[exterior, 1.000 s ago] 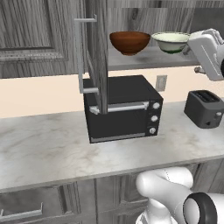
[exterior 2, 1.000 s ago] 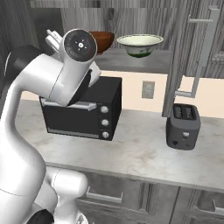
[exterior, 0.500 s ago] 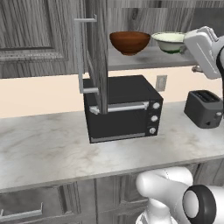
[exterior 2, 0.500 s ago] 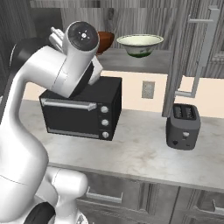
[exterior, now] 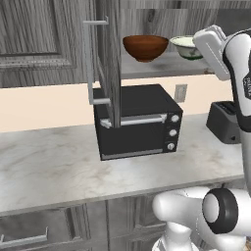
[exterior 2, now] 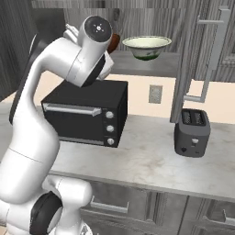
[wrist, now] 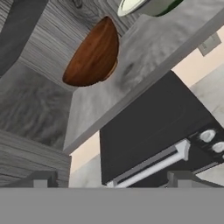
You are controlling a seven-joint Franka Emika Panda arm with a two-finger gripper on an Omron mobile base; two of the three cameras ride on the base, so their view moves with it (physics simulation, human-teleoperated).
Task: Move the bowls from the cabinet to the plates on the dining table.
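Hovering at the open cabinet [exterior: 59,44], tool [wrist: 111,179] spread wide, empty.
Brown bowl [wrist: 94,54] at 11 o'clock (cream-green bowl [wrist: 146,5] at 12), hand view.

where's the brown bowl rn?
The reddish-brown wooden bowl sits on the open cabinet's shelf, directly above the black toaster oven. The cream-green bowl stands beside it on its right, apart, in the left base view.

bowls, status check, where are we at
Gripper open, empty, short of the shelf. Brown bowl and cream bowl both on the cabinet shelf, doors open. Toaster oven right below the shelf.
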